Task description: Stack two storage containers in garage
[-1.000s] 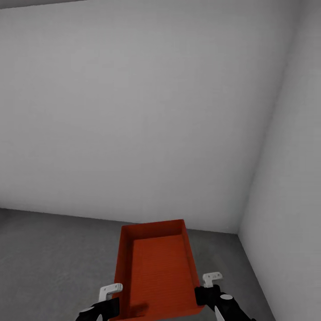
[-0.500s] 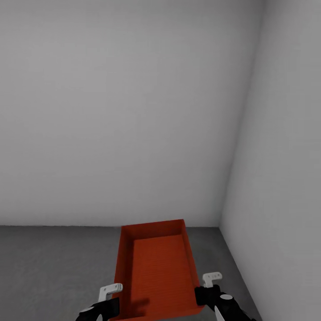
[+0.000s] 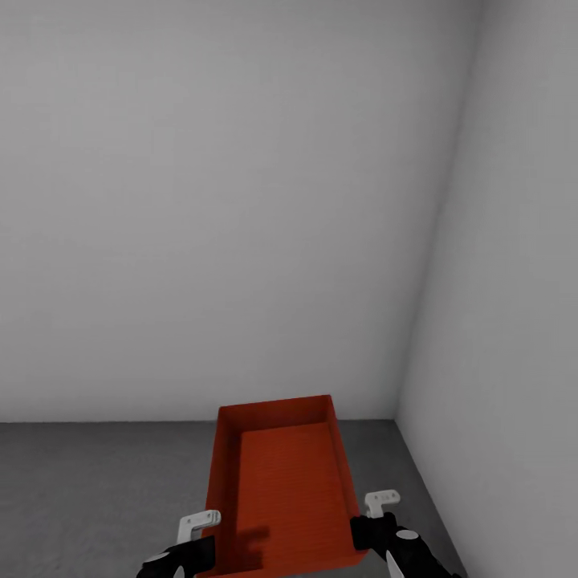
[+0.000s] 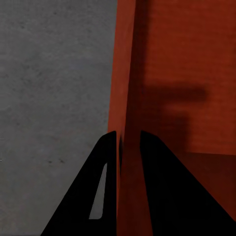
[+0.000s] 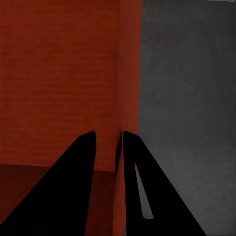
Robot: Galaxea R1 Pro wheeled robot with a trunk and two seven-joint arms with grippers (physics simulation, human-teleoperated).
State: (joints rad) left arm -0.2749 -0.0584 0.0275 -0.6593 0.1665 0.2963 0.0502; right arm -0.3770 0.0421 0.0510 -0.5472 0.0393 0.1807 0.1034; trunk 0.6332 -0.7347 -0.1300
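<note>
One orange-red storage container (image 3: 285,490) hangs in front of me over the dark grey concrete floor (image 3: 88,490) of the garage, open top up and empty. My left gripper (image 3: 207,550) is shut on its left wall, my right gripper (image 3: 361,534) on its right wall. In the left wrist view the black fingers (image 4: 105,162) pinch the thin container wall (image 4: 125,88) between them. The right wrist view has the fingers (image 5: 88,157) clamped the same way on the container wall (image 5: 129,73). The other container is out of view.
A plain pale grey wall (image 3: 217,209) stands ahead and a second wall (image 3: 514,281) closes the right side, meeting in a corner (image 3: 409,377) just beyond the container. Bare floor stretches to the left.
The view swung right over the first half second, bringing the wall corner closer to centre, then settled. The container and both grippers keep the same place in view.
</note>
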